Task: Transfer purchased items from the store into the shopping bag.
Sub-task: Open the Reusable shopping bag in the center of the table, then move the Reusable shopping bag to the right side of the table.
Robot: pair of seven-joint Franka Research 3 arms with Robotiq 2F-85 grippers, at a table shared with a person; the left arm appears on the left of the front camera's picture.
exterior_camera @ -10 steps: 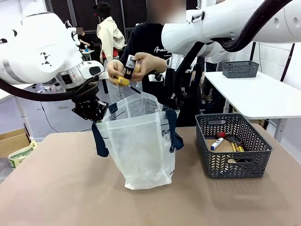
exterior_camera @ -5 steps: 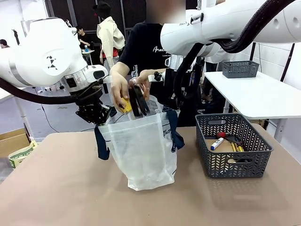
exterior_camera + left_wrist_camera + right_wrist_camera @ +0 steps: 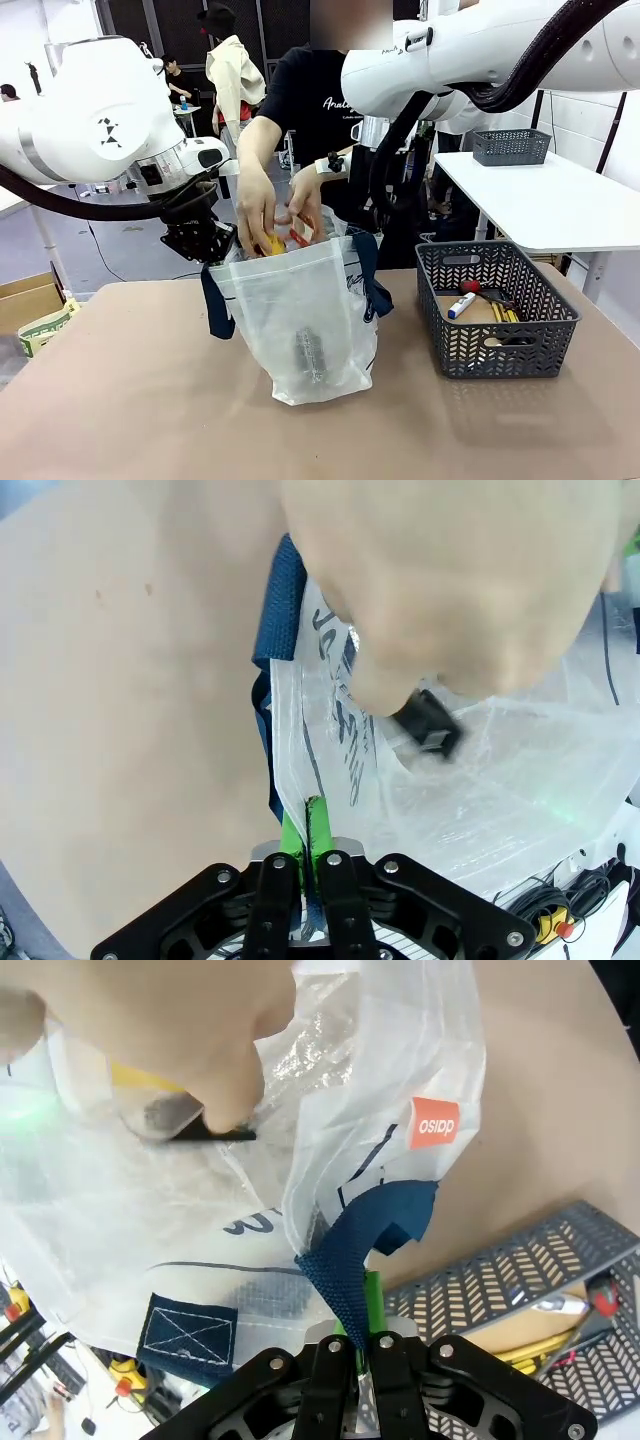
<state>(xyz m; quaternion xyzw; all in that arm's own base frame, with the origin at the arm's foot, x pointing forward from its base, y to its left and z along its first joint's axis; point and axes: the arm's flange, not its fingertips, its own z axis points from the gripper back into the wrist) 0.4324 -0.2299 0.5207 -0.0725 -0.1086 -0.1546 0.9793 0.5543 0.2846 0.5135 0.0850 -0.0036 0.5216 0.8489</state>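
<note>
Found the shopping bag (image 3: 300,310) upright at the middle of the table (image 3: 120,400), with its mouth spread wide. Found the left gripper (image 3: 207,245) at the bag's ten o'clock, clamped narrow on the rim next to a navy handle (image 3: 213,305). From the left wrist, saw the green pads (image 3: 292,835) pressed together on the plastic edge, with blue strap just beyond at twelve o'clock. From the right wrist, saw the right gripper (image 3: 366,1295) pinched just as narrow on the other navy handle (image 3: 365,1235), below an orange tag (image 3: 433,1123); placed it at the bag's two o'clock in the front view. Saw both of a person's hands reaching into the mouth from twelve o'clock: one hand (image 3: 255,210) around something yellow (image 3: 272,243), the other hand (image 3: 303,205) on a red and white packet (image 3: 301,232). Made out a dark thing (image 3: 310,355) through the plastic near the bottom; could not tell what. Noted a grey basket (image 3: 500,350) at the bag's three o'clock, apart from it, with a blue-capped marker (image 3: 462,298) and yellow things inside.
</note>
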